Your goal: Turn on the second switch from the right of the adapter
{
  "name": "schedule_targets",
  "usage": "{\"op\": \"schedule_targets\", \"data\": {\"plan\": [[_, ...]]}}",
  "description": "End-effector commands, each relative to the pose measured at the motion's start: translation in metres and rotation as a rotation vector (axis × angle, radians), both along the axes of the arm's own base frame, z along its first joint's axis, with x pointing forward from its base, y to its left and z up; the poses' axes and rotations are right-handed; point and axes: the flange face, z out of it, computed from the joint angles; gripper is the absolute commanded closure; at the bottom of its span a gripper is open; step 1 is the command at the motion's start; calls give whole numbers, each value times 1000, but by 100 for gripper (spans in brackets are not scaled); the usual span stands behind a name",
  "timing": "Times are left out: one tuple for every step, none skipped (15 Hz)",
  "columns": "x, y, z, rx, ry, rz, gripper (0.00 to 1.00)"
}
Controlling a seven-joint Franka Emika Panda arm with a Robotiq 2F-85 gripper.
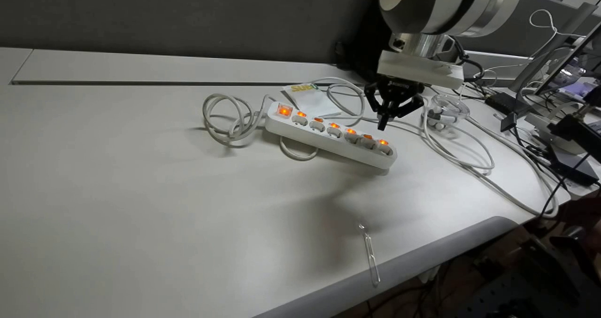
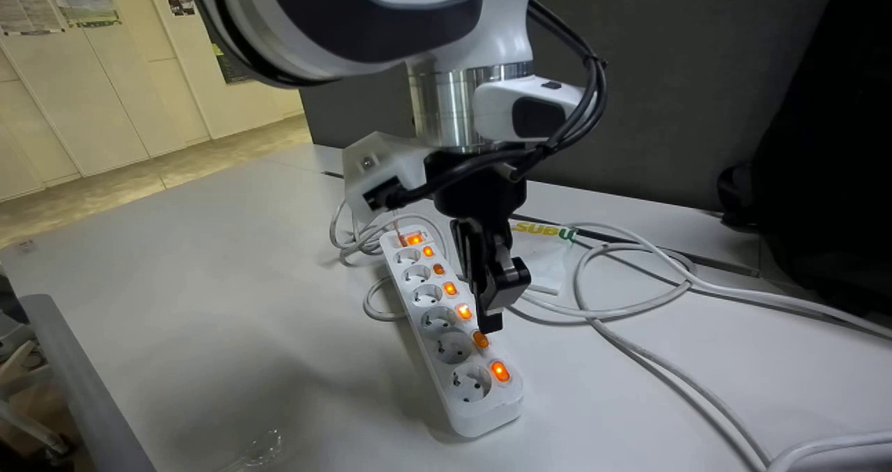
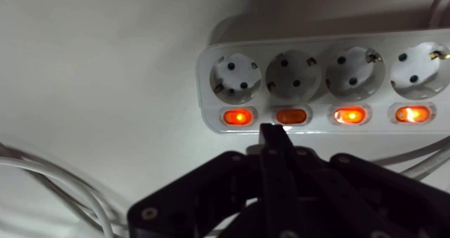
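The adapter is a white power strip (image 1: 324,142) lying on the table, also in an exterior view (image 2: 481,420) and the wrist view (image 3: 205,79). The second switch from its right end is dark orange and unlit, seen in both exterior views (image 1: 368,136) (image 2: 480,339) and the wrist view (image 3: 291,116). The end switch (image 3: 237,117) and the switch on the other side (image 3: 350,115) glow. My gripper (image 3: 271,126) is shut and empty, pointing down with fingertips together. In both exterior views (image 1: 382,124) (image 2: 490,324), its tips are near the unlit switch, apparently above the strip.
White cables (image 1: 235,120) coil beside the strip's far end, and more cables (image 1: 450,156) loop on the other side. A paper napkin (image 1: 310,99) lies behind the strip. A clear plastic cup (image 1: 446,111) and a clear plastic stick (image 1: 370,254) lie on the table.
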Motion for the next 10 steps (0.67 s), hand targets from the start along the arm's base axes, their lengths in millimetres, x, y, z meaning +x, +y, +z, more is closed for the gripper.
{"op": "schedule_targets", "data": {"plan": [[2, 0, 0, -1, 0, 1, 99], [2, 0, 0, -1, -1, 1, 99], [2, 0, 0, -1, -1, 1, 100], [3, 0, -1, -4, -8, 1, 100], [4, 1, -3, -2, -2, 0, 100], [4, 1, -5, -4, -1, 0, 100], [4, 2, -8, -5, 2, 3, 100], [3, 3, -11, -8, 2, 6, 100], [3, 3, -13, -9, 3, 8, 100], [3, 4, -16, -12, 2, 10, 100]]}}
